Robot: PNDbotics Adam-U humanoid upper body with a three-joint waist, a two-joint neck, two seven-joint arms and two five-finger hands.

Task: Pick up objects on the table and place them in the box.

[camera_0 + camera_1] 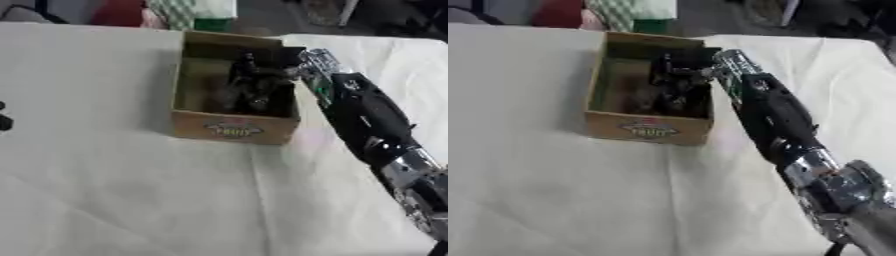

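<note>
An open cardboard box [232, 129] with a printed label on its front wall stands on the white cloth, toward the back middle. My right arm [367, 117] comes in from the lower right and crosses the box's right wall. My right hand [252, 80] is down inside the box, a dark shape against the shadowed interior. Whether it holds anything is hidden by the blur and the dark. A dark bit of my left hand [3, 120] shows at the left edge of the left eye view. No loose object shows on the cloth.
The white cloth [131, 190] covers the table and lies wrinkled in front. Beyond the far edge are a red thing [118, 12], a green-checked thing [188, 10] and a small green item [213, 24].
</note>
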